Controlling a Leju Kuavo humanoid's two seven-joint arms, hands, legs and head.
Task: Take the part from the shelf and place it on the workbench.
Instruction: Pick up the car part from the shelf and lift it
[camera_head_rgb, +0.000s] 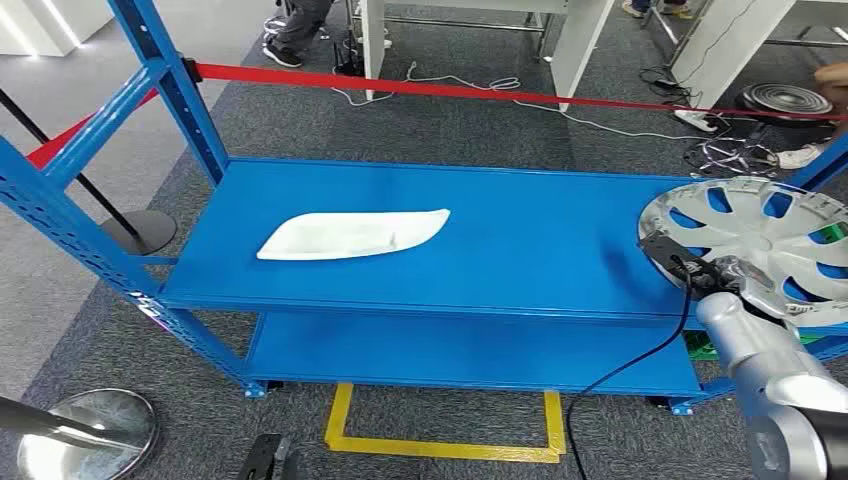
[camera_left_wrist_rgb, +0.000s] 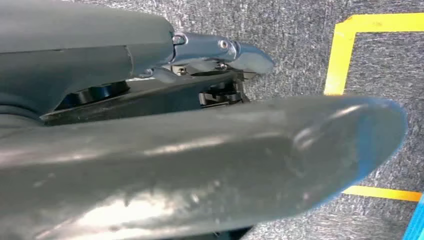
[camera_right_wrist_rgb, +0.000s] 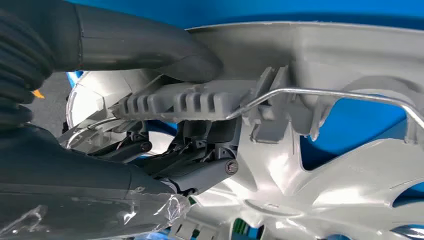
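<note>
I see the part, a round silver-grey plastic wheel cover (camera_head_rgb: 765, 238) with curved spokes and cut-out windows, at the right end of the blue metal shelf (camera_head_rgb: 520, 250), its edge reaching past the top board's right side. Blue shows through its openings. From my right wrist camera its underside (camera_right_wrist_rgb: 320, 130) faces me: ribbed clips and a thin wire ring run along the rim. My right hand (camera_right_wrist_rgb: 165, 105) grips that rim, thumb on top, darker fingers beneath.

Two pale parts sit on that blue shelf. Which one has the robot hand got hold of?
The silver hubcap at the shelf's right end; the right robot hand grips its rim. The white part, on the shelf's left half, lies untouched.
</note>
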